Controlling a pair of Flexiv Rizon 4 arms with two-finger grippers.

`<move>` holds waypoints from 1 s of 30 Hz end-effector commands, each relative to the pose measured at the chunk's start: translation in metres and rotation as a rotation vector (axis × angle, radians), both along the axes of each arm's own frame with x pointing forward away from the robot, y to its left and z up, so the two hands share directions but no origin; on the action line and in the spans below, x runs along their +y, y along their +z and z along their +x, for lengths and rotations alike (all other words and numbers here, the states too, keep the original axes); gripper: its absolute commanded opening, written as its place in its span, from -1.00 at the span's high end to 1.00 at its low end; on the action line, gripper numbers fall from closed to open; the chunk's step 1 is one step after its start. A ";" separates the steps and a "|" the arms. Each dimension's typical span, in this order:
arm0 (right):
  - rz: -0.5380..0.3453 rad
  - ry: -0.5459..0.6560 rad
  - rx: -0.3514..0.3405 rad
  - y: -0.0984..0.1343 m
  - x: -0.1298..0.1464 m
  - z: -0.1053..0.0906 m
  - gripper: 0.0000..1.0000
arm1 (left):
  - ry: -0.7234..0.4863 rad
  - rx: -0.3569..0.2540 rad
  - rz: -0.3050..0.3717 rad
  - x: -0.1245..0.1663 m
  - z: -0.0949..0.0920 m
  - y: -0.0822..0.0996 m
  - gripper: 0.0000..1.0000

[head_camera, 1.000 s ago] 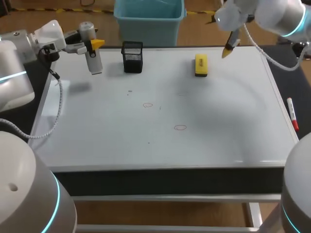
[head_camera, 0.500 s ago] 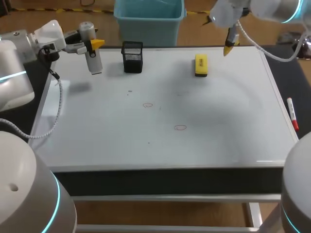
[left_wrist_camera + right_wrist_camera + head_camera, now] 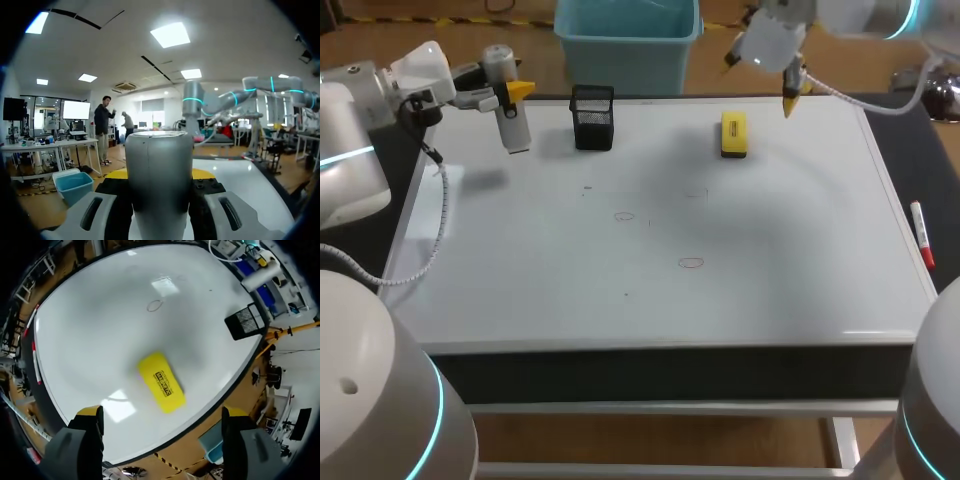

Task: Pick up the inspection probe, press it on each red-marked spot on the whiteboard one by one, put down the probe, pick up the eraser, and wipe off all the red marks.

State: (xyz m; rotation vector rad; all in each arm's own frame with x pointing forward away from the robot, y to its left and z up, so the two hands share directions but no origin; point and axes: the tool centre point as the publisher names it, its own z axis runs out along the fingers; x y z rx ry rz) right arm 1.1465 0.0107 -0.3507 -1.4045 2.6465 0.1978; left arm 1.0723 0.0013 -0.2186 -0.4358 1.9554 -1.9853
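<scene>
My left gripper point(image 3: 516, 92) hangs over the whiteboard's point(image 3: 770, 230) far left corner, shut on the grey inspection probe point(image 3: 510, 118), which stands upright. The left wrist view has the probe point(image 3: 159, 180) filling the gap between the fingers. A yellow eraser point(image 3: 733, 133) lies at the far middle right. My right gripper point(image 3: 760, 82) hovers open above and just behind it; in the right wrist view the eraser point(image 3: 161, 382) lies below and ahead of the wide-apart fingers point(image 3: 91, 414). Two red circles point(image 3: 624, 215) point(image 3: 691, 263) are drawn mid-board; one circle point(image 3: 155, 305) also shows in the right wrist view.
A black mesh cup point(image 3: 592, 117) stands at the far edge between probe and eraser, and shows as the cup point(image 3: 246, 321) in the right wrist view. A red marker point(image 3: 921, 232) lies off the board's right edge.
My right arm has turned its open gripper and lowered it slightly, near the eraser. The left arm and probe have not moved.
</scene>
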 end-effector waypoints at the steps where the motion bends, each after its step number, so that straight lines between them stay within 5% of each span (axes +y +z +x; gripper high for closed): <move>1: -0.087 0.072 0.078 -0.008 0.009 -0.003 -1.00 | 0.001 -0.003 -0.003 0.000 0.000 0.000 1.00; 16: -0.174 0.334 0.087 -0.050 0.017 -0.021 -1.00 | 0.001 -0.003 -0.003 0.000 0.000 0.000 1.00; 30: -0.210 0.375 0.075 -0.064 0.018 -0.019 -1.00 | 0.001 -0.003 -0.003 0.000 0.000 0.000 1.00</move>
